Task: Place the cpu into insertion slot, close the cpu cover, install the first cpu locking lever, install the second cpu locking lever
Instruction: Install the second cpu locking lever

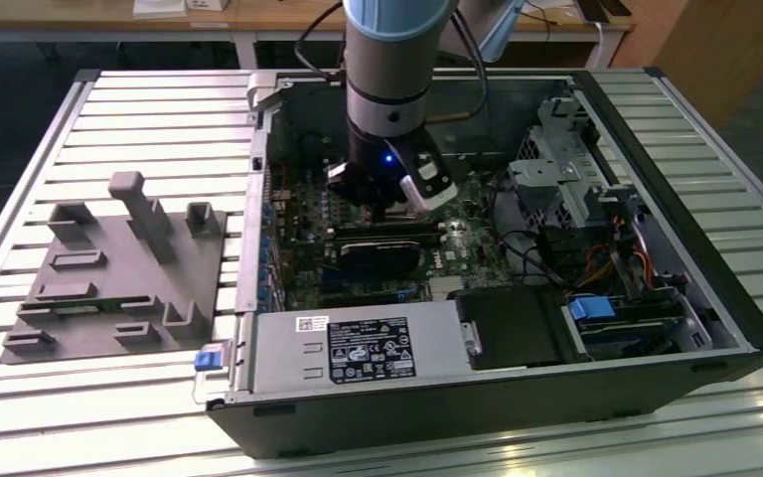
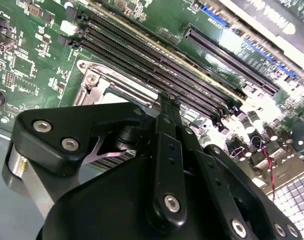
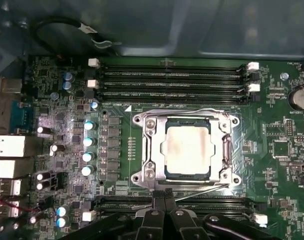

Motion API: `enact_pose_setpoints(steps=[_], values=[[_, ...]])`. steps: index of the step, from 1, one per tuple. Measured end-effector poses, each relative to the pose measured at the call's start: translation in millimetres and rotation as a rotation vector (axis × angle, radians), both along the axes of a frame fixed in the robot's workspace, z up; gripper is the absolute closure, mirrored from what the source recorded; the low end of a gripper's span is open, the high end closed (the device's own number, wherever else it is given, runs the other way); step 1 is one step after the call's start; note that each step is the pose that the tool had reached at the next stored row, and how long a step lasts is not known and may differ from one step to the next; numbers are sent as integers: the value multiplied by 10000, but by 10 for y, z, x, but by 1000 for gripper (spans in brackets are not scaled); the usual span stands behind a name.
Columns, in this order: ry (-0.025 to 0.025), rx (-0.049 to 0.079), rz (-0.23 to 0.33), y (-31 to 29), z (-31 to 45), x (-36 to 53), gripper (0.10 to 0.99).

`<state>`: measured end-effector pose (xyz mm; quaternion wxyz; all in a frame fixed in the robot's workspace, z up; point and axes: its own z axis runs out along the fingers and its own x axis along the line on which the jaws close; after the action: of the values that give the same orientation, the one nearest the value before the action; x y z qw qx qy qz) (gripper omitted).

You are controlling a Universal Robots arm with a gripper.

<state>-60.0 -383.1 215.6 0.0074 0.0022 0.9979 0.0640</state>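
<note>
Hiding the insertion slot (image 3: 187,152), seated cpu (image 3: 187,148), cpu cover (image 3: 226,150) closed

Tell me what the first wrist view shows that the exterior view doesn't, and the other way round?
First wrist view: the silver chip sitting in its socket, the metal cover frame closed around it, thin lever wires along two sides. Exterior view: the whole open computer case, the robot arm reaching in, and a grey holder block on the slatted table. Both: the green circuit board and the tool.
</note>
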Motion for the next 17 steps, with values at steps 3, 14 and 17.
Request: enact_pose_setpoints(steps=[3,14,17], values=[[1,64,0,-25,-1,-19,973],[1,193,1,-49,-27,-71,973],[1,200,0,-49,-55,-85,973]])
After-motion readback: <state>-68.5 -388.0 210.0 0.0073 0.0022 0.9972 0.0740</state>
